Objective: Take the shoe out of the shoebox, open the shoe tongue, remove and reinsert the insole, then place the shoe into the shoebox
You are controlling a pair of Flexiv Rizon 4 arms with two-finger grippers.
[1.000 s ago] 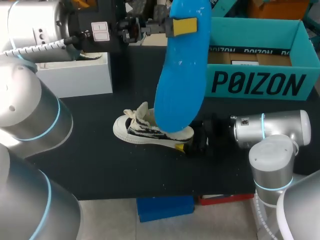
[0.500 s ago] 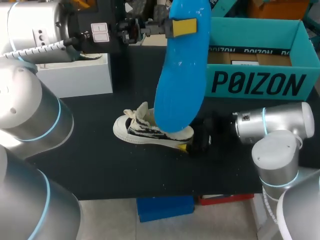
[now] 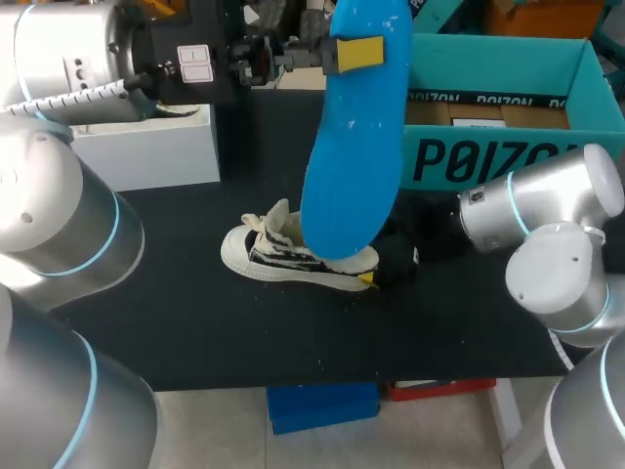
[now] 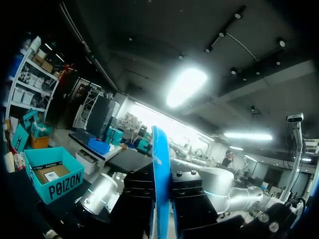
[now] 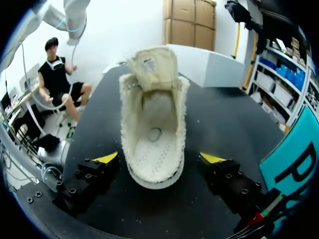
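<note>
Left gripper (image 3: 352,51) is clenched on the blue insole (image 3: 352,166), upright over the shoe (image 3: 293,256). Right gripper (image 5: 158,158) is released, flanking the heel without touching. The shoe sits on the table (image 3: 195,313) near the shoebox (image 3: 508,161). Risk: if I push the insole in, the unheld shoe skids or tips.

you're in a robotics lab: left arm (image 3: 59,225) and right arm (image 3: 547,210) flank a black table (image 3: 195,322) at the head view's sides; stocked shelves (image 4: 25,84) and ceiling strip lights (image 4: 187,85) beyond.
</note>
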